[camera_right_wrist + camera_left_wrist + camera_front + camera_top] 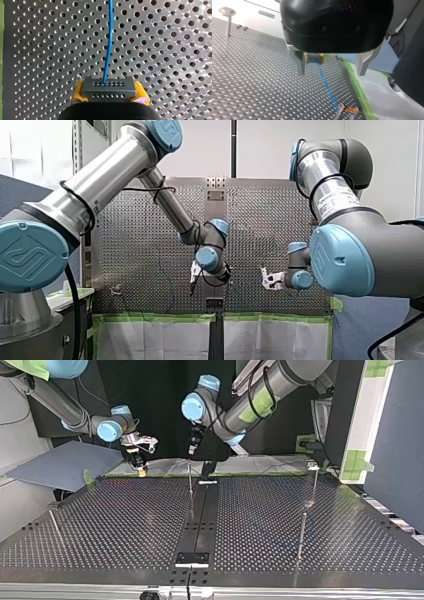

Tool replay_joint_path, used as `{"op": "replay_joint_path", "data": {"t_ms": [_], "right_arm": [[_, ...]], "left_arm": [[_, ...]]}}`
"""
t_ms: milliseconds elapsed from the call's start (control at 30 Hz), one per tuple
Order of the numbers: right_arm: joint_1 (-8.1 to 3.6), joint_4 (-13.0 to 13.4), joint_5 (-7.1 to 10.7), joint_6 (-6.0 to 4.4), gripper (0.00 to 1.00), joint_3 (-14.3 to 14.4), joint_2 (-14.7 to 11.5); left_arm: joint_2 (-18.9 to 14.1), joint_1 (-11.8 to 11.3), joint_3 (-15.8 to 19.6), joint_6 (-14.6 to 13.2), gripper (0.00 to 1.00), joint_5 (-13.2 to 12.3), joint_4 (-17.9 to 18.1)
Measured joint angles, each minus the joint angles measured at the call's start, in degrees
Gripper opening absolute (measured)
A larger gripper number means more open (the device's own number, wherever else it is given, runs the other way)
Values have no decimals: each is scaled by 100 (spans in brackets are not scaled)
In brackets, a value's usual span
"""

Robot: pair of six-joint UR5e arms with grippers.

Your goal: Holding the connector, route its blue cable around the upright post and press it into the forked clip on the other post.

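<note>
Perforated table (175, 50), right wrist view shows connector (108, 86) in right tool (109, 96)

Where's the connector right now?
The connector sits between the yellow pads of my right gripper, at the top view's left by the far table edge, blue cable running ahead.

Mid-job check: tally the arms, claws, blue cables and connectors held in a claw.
Arms: 2 (left arm, right arm)
Claws: 2 (left claw open, right claw shut)
Cable, blue: 1
Connector, in right claw: 1
Total: 6
</note>
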State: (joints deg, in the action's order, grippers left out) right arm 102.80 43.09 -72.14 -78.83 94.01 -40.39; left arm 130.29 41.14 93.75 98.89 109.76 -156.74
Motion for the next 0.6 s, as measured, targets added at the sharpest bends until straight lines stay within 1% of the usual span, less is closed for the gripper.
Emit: {"op": "replay_joint_path", "data": {"t_ms": [167,400,600], "right_arm": [[-2,-39,-12,4,0,0,0],[-3,-61,-12,6,0,0,0],[-7,-63,-5,1,0,0,0]], "left_arm": [[-242,-29,242,138,99,26,244],[-569,4,570,232,99,15,570],[-871,28,870,479,99,-149,809]]}}
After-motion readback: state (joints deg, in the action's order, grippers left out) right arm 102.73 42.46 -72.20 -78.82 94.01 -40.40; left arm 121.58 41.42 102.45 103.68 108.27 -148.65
